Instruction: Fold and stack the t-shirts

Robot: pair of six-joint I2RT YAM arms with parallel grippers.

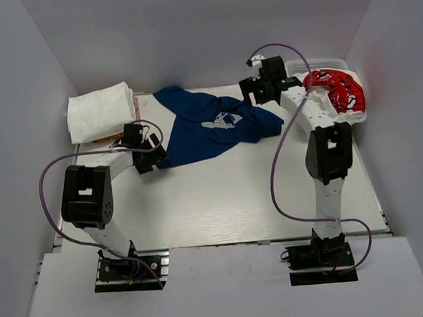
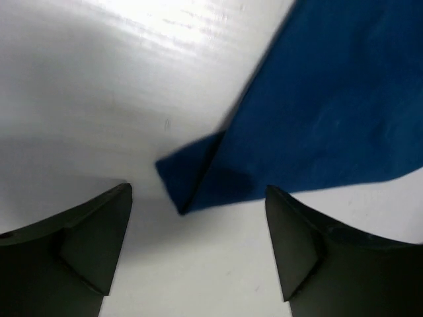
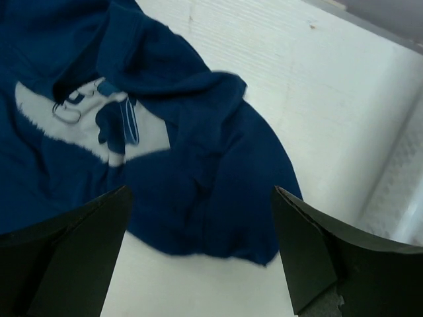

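In the overhead view, the navy t-shirt (image 1: 209,126) lies loosely spread and rumpled on the back half of the white table (image 1: 235,193), its white round print (image 1: 223,120) facing up. A folded stack of white t-shirts (image 1: 101,111) sits at the back left. The red t-shirt (image 1: 340,89) with white lettering is bunched in the white lattice basket (image 1: 332,59) at the back right. The left gripper (image 1: 152,156) is low at the near-left corner of the navy t-shirt, and the right gripper (image 1: 254,98) hangs over the shirt's right edge, just beside the basket. In the left wrist view, that gripper's two dark fingers (image 2: 92,238) stand well apart with bare table beneath them. A small turned-over corner of the navy hem lies just ahead of the gap and roughly centred in it, touching neither finger, while the rest of the cloth runs away to the upper right. In the right wrist view, the fingers (image 3: 73,257) are likewise spread wide and grip nothing. The rounded, bunched right side of the navy shirt lies directly below and between them, and the print sits off to the left. White table shows beyond the cloth to the right.
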